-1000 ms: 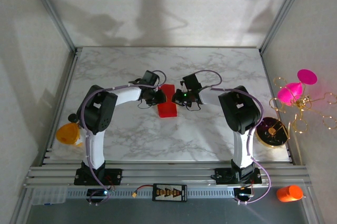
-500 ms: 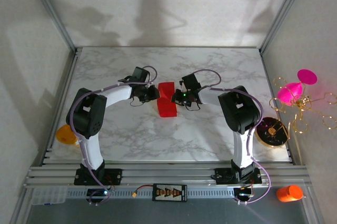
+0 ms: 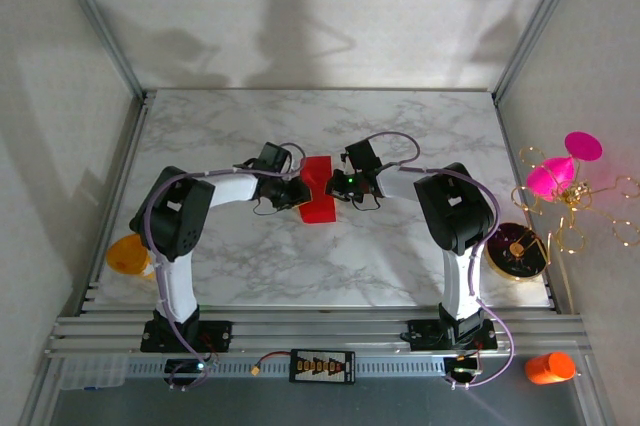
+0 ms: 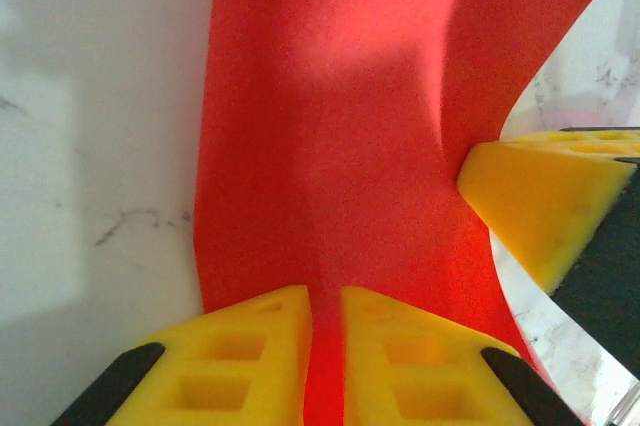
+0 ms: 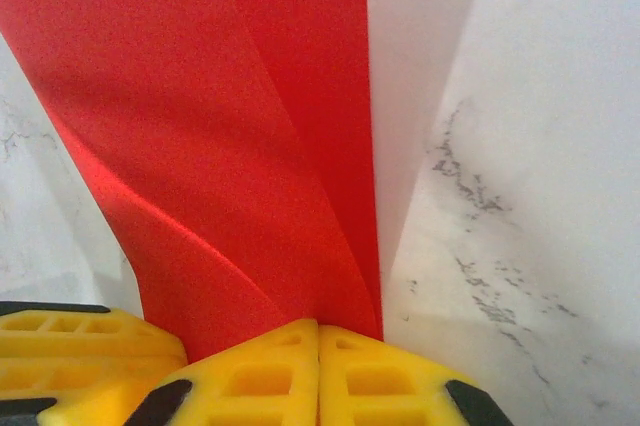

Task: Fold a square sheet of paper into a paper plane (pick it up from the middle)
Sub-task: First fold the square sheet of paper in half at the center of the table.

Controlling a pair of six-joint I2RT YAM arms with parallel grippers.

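On marble table (image 3: 420,126), red paper (image 3: 320,208)

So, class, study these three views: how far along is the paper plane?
Done: the red sheet carries a lengthwise fold, its layers overlapping in the right wrist view. In hand: the right tool pinches it, while the left tool's parted fingers are over it. Left: no pointed nose or wings yet, so most folds probably remain.

A white, grey-veined marble tabletop (image 3: 420,126) lies at the centre, boxed in by plain pale walls (image 3: 320,6) that carry soft grey shadows from 10 to 2 o'clock. Silver aluminium frame posts (image 3: 95,21) rise at 11 and 1 o'clock. A ribbed aluminium rail (image 3: 320,328) runs along 6 o'clock.
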